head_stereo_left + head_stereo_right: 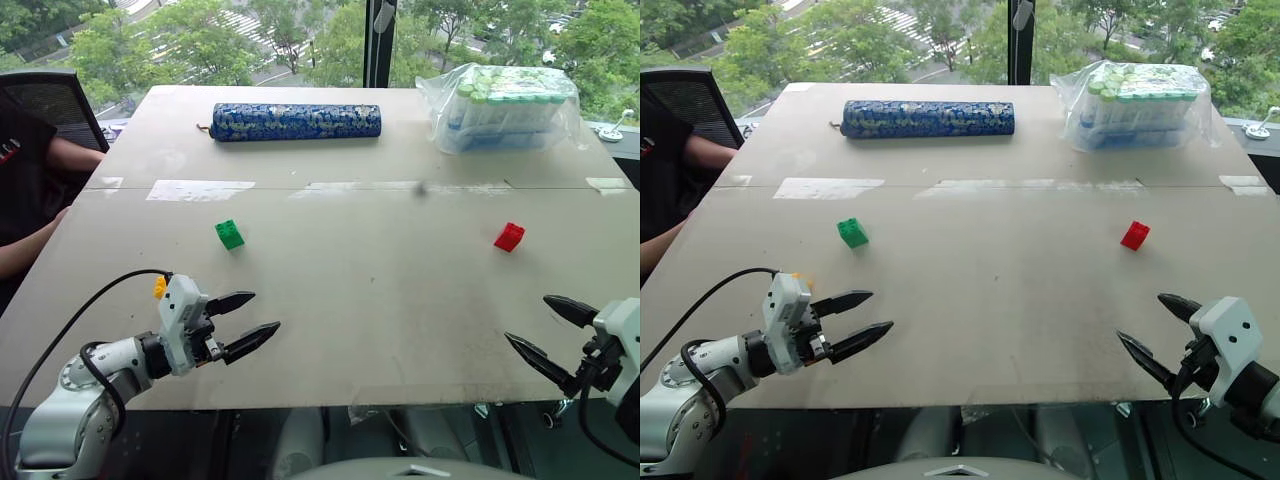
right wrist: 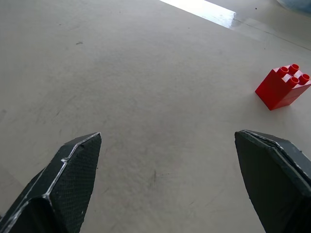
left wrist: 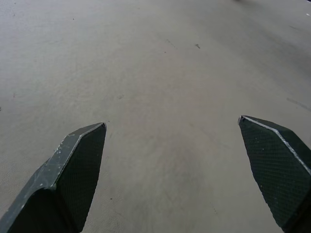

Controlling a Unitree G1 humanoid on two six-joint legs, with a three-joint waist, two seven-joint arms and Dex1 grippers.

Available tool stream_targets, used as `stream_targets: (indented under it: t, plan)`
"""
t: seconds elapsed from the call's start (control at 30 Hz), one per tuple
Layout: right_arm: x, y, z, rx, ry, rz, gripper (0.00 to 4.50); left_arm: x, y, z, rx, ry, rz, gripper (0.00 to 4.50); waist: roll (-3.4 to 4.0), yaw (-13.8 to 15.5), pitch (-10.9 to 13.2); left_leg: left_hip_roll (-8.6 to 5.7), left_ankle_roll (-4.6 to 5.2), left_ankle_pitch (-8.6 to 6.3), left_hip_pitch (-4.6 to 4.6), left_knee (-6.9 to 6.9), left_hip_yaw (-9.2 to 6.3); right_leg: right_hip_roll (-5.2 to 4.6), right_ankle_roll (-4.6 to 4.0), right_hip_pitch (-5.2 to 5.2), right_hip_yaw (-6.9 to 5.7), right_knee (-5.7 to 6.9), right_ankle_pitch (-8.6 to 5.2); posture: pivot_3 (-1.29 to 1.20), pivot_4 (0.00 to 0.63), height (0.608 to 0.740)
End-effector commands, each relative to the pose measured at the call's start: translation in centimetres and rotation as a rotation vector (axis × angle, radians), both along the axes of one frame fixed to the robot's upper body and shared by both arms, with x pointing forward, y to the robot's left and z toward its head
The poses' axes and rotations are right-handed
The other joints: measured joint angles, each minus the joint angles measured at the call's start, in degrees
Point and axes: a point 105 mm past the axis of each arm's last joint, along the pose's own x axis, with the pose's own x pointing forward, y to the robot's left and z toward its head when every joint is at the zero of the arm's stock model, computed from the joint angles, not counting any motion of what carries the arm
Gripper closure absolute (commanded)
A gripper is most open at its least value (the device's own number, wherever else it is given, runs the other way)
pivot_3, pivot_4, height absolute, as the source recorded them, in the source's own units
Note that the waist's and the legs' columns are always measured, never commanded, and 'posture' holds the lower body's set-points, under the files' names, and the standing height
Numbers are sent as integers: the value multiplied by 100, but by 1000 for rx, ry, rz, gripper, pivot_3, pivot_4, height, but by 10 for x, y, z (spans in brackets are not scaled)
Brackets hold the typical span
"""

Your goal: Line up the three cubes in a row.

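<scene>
Table (image 1: 350,300): carrying every item; its near half is lying bare between the two arms, leaving room for a row.
Green cube (image 1: 229,234): sitting studs-up on the left half, ahead of the left gripper and apart from it.
Red cube (image 1: 509,237): sitting on the right half, roughly level with the green one and well apart from it; in the right wrist view it is lying off to one side of the fingers, not between them.
Yellow cube (image 1: 159,288): peeking out just behind the left gripper's white housing, mostly hidden; whether it is touching the housing cannot be told.
Left gripper (image 1: 252,322): hovering low over the near left edge, jaws spread wide and holding nothing, pointing toward the table's middle; probably waiting to start.
Right gripper (image 1: 548,330): hovering at the near right edge, jaws likewise spread and empty, angling inward, red cube ahead of it.
Blue roll (image 1: 296,121): lying along the far side, clear of the work.
Bag (image 1: 505,106): resting at the far right corner, tubes inside.
Person's arm (image 1: 30,245): resting at the table's left edge.
Progress: seemingly not begun; the cubes are lying scattered, none aligned.
</scene>
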Motion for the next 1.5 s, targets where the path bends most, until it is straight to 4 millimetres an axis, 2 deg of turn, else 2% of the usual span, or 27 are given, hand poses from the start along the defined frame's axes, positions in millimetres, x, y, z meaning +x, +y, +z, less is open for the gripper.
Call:
stream_targets:
  t: [0.03, 0.13, 0.2, 0.33, 0.43, 0.63, 0.73, 0.93, 1.03, 1.1, 1.13, 1.2, 1.27, 1.4, 1.43, 1.5]
  plan:
    - [14, -1, 11, 6, -67, -95, 0, 4, -15, 23, -23, -83, -66, 35, -8, -1, 3, 0, 0, 0, 1, 1, 0, 0, 1, 0, 0, 0, 0, 0, 150, 740]
    - [49, -15, 16, 61, -100, -357, 0, 6, -51, 47, -59, -157, -224, 35, -22, -5, 10, 0, 0, 1, 4, 15, -3, 2, 18, 1, 2, 9, -10, 0, 150, 740]
    - [64, -23, 12, 26, -77, -447, 0, 3, -64, 53, -44, -167, -313, 35, -16, -9, 15, 0, -31, 20, 2, 25, -9, 5, 5, 3, 3, 7, 0, 0, 150, 740]
    - [95, -39, 11, 21, -30, -642, 0, 4, -81, 68, -62, -175, -402, 35, -10, -31, 15, -19, -31, 21, 1, 11, -7, 6, -16, 2, 27, 7, 13, 0, 150, 740]
    - [116, -47, 10, 96, 29, -764, 0, 6, -89, 79, -74, -191, -439, 35, -8, -56, 16, -20, -31, 21, -26, -3, -17, 14, 11, -26, 26, 12, 25, 0, 150, 740]
    - [154, -28, 20, 262, 79, -792, 0, 5, -95, 83, -90, -183, -456, 35, 7, -73, 25, -19, -30, 21, -28, -42, -26, 21, 11, -43, 24, 12, 24, 0, 150, 740]
    - [167, -20, 24, 322, 102, -790, 0, 6, -94, 82, -94, -181, -441, 35, 13, -73, 30, -19, -30, 21, -29, -49, -25, 20, 13, -45, 23, 7, 22, 0, 150, 740]
    - [177, -26, 11, 249, 156, -867, 0, 5, -98, 85, -99, -193, -430, 35, 16, -58, 31, -19, -30, 21, -29, -49, -23, 15, 14, -44, 18, 8, 23, 0, 150, 740]
    - [176, -24, 0, 238, 205, -863, 810, 5, -98, 87, -94, -198, -418, 0, 22, -75, 34, -19, -30, 21, -29, -48, -23, 16, 14, -44, 19, 10, 23, 0, 150, 740]
    - [176, -24, -2, 225, 215, -857, 1733, 5, -98, 87, -96, -198, -411, 0, 25, -86, 36, -19, -30, 21, -28, -49, -24, 17, 14, -45, 19, 12, 23, 0, 150, 740]
    - [176, -23, -2, 217, 214, -848, 2381, 5, -98, 87, -98, -196, -406, 0, 26, -86, 37, -19, -30, 21, -27, -49, -24, 18, 14, -45, 19, 13, 23, 0, 150, 740]
    - [176, -19, 1, 206, 198, -800, 3169, 5, -98, 86, -101, -192, -398, 0, 26, -85, 37, -19, -30, 21, -27, -49, -24, 18, 14, -45, 19, 13, 23, 0, 150, 740]
    - [177, -9, 11, 125, 125, -667, 3167, 6, -96, 85, -106, -188, -380, 0, 27, -83, 38, -19, -30, 21, -27, -49, -23, 17, 14, -44, 19, 13, 23, 0, 150, 740]
    - [166, 61, 38, 147, 14, -94, 3167, 10, -85, 78, -92, -206, -329, 0, 39, -101, 45, -19, -30, 21, -28, -49, -23, 17, 15, -44, 20, 8, 22, 0, 150, 740]
    - [160, 74, 40, 122, 5, 38, 3167, 10, -83, 76, -83, -210, -323, 0, 43, -119, 48, -19, -30, 21, -25, -49, -23, 19, 15, -45, 22, 8, 22, 0, 150, 740]
    - [157, 86, 37, 41, 5, 188, 3167, 9, -79, 73, -83, -187, -323, 0, 43, -129, 49, -15, -30, 21, -22, -50, -25, 22, 15, -44, 21, 10, 22, 0, 150, 740]
